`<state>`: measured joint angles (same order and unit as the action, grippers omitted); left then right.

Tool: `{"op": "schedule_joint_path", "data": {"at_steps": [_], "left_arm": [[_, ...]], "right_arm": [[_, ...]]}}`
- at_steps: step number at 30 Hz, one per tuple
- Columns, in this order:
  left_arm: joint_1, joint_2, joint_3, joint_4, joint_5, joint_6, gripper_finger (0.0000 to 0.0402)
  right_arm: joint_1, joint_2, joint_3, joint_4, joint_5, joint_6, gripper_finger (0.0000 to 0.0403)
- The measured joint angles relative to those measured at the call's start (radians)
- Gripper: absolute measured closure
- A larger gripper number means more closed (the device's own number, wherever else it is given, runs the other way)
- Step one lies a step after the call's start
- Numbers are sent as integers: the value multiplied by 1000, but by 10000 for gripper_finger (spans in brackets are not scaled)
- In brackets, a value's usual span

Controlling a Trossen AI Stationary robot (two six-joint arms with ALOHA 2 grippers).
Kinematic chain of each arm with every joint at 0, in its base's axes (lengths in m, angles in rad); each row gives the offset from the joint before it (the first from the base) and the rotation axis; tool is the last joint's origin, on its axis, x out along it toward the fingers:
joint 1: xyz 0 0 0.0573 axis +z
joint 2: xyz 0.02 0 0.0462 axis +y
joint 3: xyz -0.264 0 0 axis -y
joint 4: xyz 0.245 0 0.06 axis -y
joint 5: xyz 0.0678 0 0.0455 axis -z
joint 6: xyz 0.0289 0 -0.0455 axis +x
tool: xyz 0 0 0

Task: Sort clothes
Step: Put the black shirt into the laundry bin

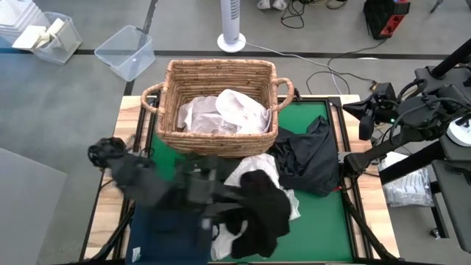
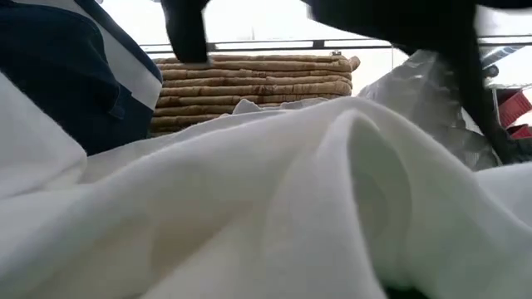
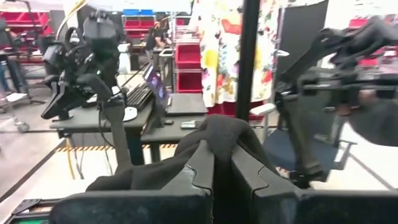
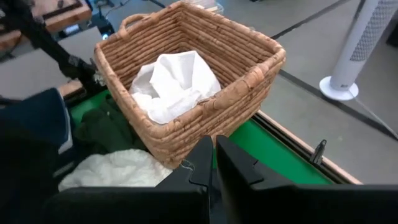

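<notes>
The clothes lie in several places. White ones (image 1: 224, 110) fill the tan wicker basket (image 1: 221, 77) at the far side. A dark grey garment (image 1: 309, 158) lies heaped on the green mat to the right of it. Another white one (image 1: 254, 168) lies mid-table and fills the low view's foreground (image 2: 291, 183). My left gripper (image 1: 234, 195) reaches in from the left, over the navy bin (image 1: 165, 232), shut on a black garment (image 1: 261, 213). My right gripper (image 1: 364, 121) waits shut and empty at the far right, facing the basket (image 4: 186, 56). My left gripper pinches a bunched fold of the black garment (image 3: 217, 134) between its two fingers; the cloth bulges out over the fingertips (image 3: 202, 155). The fingers point about level. The garment hangs slack below them, over the white one; whether its lower end rests there, I cannot tell.
A clear plastic tub (image 1: 126, 51) and a white fan base (image 1: 231, 40) stand on the floor beyond the table. A plastic-wrapped bundle (image 1: 408, 188) lies at the right edge. Green mat (image 1: 313, 121) shows bare right of the basket.
</notes>
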<state>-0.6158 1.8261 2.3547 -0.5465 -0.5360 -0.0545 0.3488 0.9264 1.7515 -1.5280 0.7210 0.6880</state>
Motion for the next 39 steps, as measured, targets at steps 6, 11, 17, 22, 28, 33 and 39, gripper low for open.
{"op": "schedule_joint_path", "data": {"at_steps": [6, 11, 17, 22, 28, 33, 39], "left_arm": [[-131, -109, 0, -69, -114, -6, 401], [-242, -177, 0, -78, -277, -2, 401], [-319, -239, 0, -88, -457, -52, 401], [-383, -283, 1, -148, -548, -137, 401], [-462, -331, 1, -330, -601, -369, 401], [-534, -356, 1, -480, -595, -561, 401], [-653, -399, 1, -487, -574, -594, 401]], "right_arm": [[0, 1, 0, 0, 14, 77, 390], [0, 25, 0, 0, 36, 124, 390], [0, 69, 0, 0, 54, 151, 390], [0, 119, 0, 0, 59, 177, 390], [0, 184, 0, 0, 59, 201, 390], [0, 226, -1, 1, 59, 211, 390], [0, 253, -1, 1, 60, 221, 390]]}}
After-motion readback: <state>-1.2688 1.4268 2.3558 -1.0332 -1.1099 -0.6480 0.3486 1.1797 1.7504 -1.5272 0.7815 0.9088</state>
